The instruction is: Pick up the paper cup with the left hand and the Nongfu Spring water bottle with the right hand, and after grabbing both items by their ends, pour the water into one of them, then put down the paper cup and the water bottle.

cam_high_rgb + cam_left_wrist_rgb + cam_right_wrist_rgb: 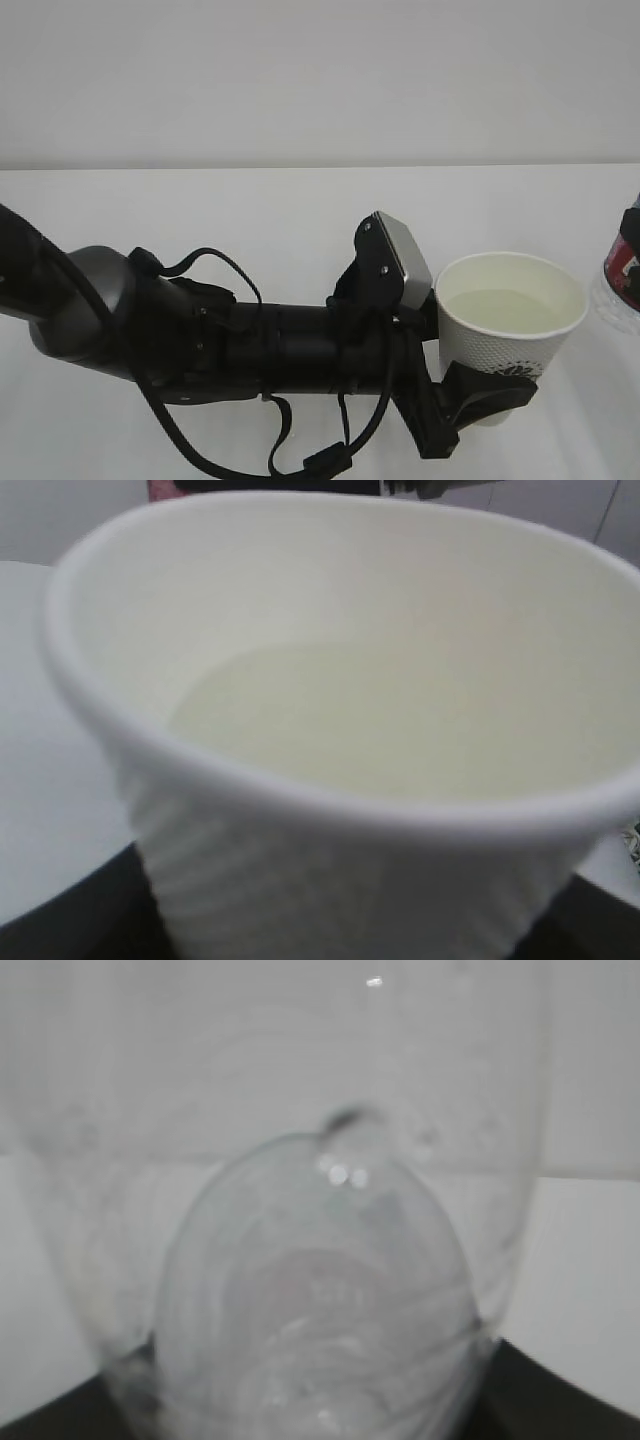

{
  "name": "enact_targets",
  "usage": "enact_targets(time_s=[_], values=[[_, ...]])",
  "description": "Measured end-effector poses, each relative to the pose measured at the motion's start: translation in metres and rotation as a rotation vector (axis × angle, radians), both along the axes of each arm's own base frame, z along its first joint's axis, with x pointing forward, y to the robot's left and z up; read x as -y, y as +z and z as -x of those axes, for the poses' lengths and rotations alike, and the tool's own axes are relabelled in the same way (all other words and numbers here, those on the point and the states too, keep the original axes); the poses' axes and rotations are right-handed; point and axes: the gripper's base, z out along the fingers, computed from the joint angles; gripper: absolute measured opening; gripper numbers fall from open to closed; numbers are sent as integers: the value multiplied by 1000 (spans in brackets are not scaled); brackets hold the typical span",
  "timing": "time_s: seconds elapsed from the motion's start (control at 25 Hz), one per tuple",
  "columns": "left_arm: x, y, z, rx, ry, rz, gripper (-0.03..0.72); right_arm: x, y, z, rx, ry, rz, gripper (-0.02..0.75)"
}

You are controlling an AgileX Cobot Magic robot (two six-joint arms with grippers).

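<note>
My left gripper (482, 395) is shut on the lower part of the white paper cup (505, 345), which stands upright at the right of the exterior view. Pale, faintly yellowish water (508, 310) lies in the cup. The left wrist view is filled by the paper cup (330, 870) and its water (320, 720), with black fingers (70, 920) at the bottom corners. At the right edge, a sliver of the Nongfu Spring water bottle (622, 285) shows clear plastic and red label. In the right wrist view my right gripper (315, 1405) is shut on the clear bottle (320, 1290).
The white table (250, 210) runs back to a plain white wall. My left arm (270, 345), with its grey wrist block (405, 258) and loose cables (300, 462), lies across the lower middle of the exterior view.
</note>
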Motion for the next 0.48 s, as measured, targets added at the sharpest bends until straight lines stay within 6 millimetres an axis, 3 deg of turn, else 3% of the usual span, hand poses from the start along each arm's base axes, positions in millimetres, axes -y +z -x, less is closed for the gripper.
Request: enact_targets(time_s=[0.48], values=[[0, 0, 0, 0, 0, 1, 528, -1, -25, -19, -15, -25, 38, 377]])
